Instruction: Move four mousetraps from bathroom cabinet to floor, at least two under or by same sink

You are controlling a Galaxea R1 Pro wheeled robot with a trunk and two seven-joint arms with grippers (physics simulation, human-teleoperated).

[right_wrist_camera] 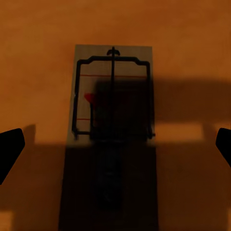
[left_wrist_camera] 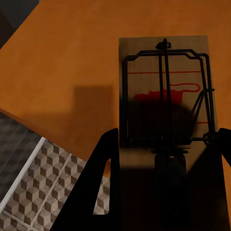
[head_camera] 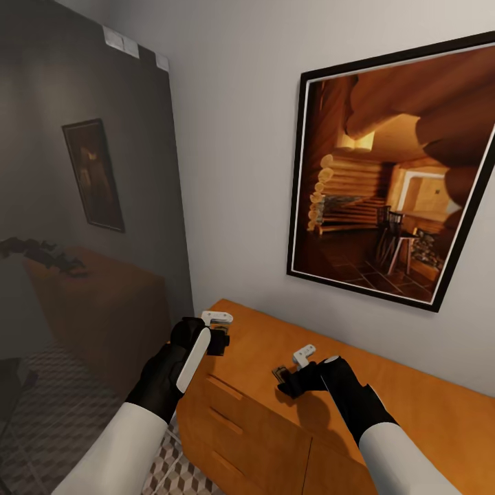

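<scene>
Both traps lie flat on cabinet (head_camera: 419,405), long axes along our fingers: left tool (left_wrist_camera: 166,159) grips trap (left_wrist_camera: 163,96); right tool (right_wrist_camera: 115,144) open, straddling trap (right_wrist_camera: 113,91).

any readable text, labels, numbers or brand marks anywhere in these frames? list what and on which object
None readable.
Mousetrap between the left claw fingers: red lines and a red blot, no letters legible.
Mousetrap below the right claw: red mark partly in shadow, no text.
Framed picture above the cabinet: log cabin interior, no caption.
Small dark picture: too dim to tell.
</scene>
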